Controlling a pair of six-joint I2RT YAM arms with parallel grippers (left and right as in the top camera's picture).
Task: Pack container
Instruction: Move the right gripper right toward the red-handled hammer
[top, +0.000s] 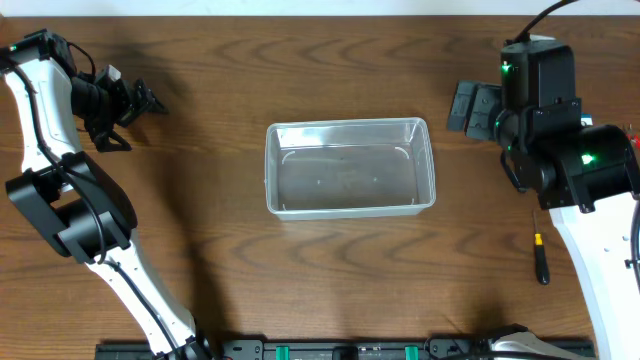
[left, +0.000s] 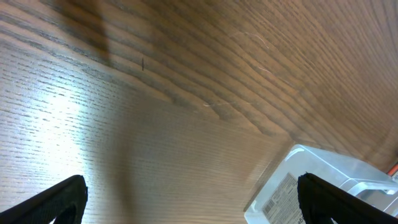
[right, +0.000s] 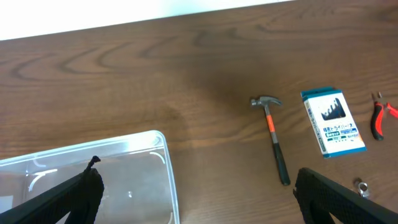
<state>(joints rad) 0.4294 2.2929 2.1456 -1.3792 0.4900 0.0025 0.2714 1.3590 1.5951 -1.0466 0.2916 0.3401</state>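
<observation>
Container lies at the middle of the table, between the two arms. Right end effector is released, jaws wide, near the container's right end. Left end effector is likewise released, well apart on the far side.

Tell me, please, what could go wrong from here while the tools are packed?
The tub is clear and empty, so probably light; a gripper that catches its rim may push it across the table.
The hammer, the blue box and the pliers lie near each other; the open right gripper may nudge a neighbour when it takes one.
The screwdriver lies close to the right arm, which might sweep it away.
</observation>
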